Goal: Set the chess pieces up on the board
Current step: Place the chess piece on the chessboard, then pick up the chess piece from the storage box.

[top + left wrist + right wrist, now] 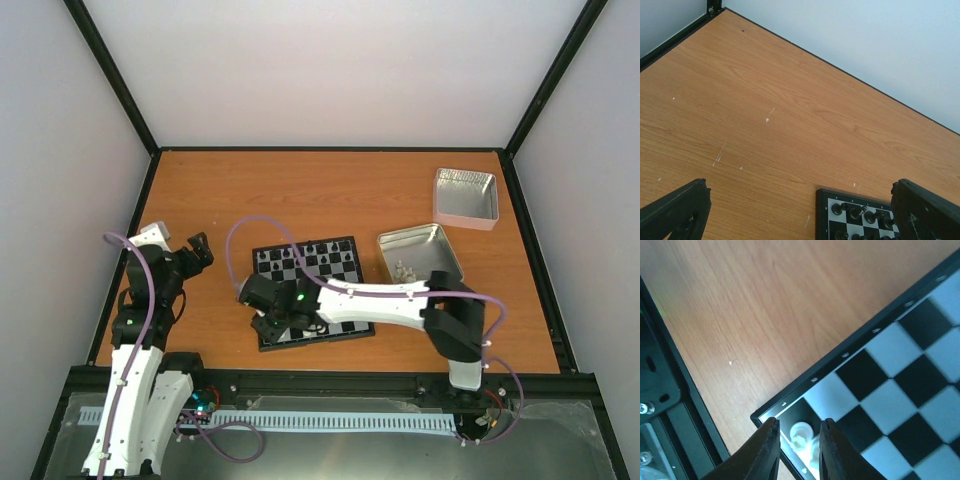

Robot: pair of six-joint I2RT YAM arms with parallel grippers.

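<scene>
The board (305, 244) lies at the table's middle, and black figures (310, 262) fill its far rows. My right gripper (272, 318) hangs low over the board's near-left corner. In the right wrist view its fingers (799, 422) stand partly open above a cream-white chess piece (801, 432) on the corner square by the frame (860, 342). A second white piece (815, 450) stands right beside it. My left gripper (198, 250) is open and empty, left of the board; its wrist view (800, 190) shows the board's far-left corner (821, 215).
An open silver tin (435, 240) right of the board holds more white pieces (405, 270). A second silver tin (466, 197) lies at the back right. Black rails edge the table on all sides.
</scene>
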